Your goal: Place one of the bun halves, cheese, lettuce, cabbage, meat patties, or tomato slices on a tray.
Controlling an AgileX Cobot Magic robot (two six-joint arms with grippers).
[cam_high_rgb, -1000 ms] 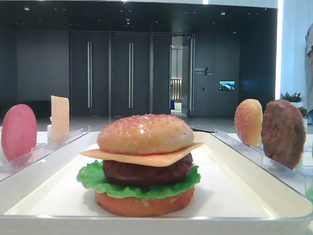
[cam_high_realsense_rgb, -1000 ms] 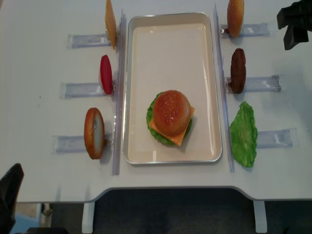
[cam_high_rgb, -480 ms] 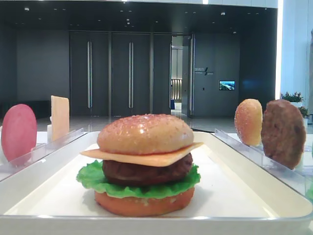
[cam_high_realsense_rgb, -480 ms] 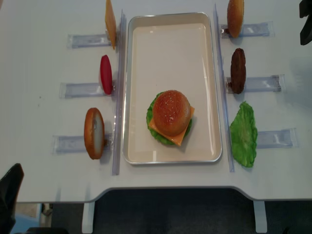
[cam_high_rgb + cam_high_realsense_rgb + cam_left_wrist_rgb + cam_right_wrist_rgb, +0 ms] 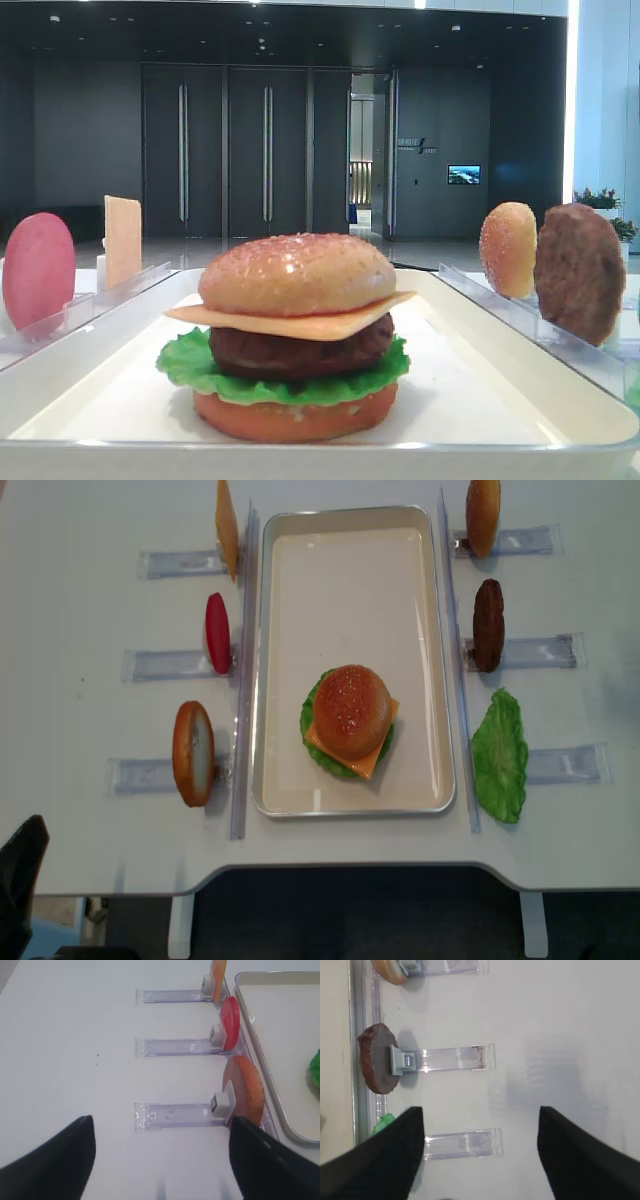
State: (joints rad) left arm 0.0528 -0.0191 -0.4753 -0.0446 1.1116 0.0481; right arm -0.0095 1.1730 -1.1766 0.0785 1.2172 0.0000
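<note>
Right gripper point(image 5: 480, 1155) wide open, holding nothing, hovering over bare table point(image 5: 600, 660) right of the racks point(image 5: 457, 1058). Left gripper point(image 5: 160, 1160) spread wide too, empty, above table near the left bun point(image 5: 243, 1087). Tray point(image 5: 350, 560) centred on white table, carrying stacked burger point(image 5: 350, 718): bun top over cheese, patty, lettuce, bun bottom. Spare patty point(image 5: 488, 625), lettuce point(image 5: 499, 755), tomato point(image 5: 217, 632), cheese point(image 5: 227, 527) flanking the tray. Dark hall with tall doors point(image 5: 225, 150) behind.

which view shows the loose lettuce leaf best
The overhead realsense view: the whole lettuce leaf stands in its holder, right of the tray. The right wrist view catches a green sliver; the other views barely show it.
</note>
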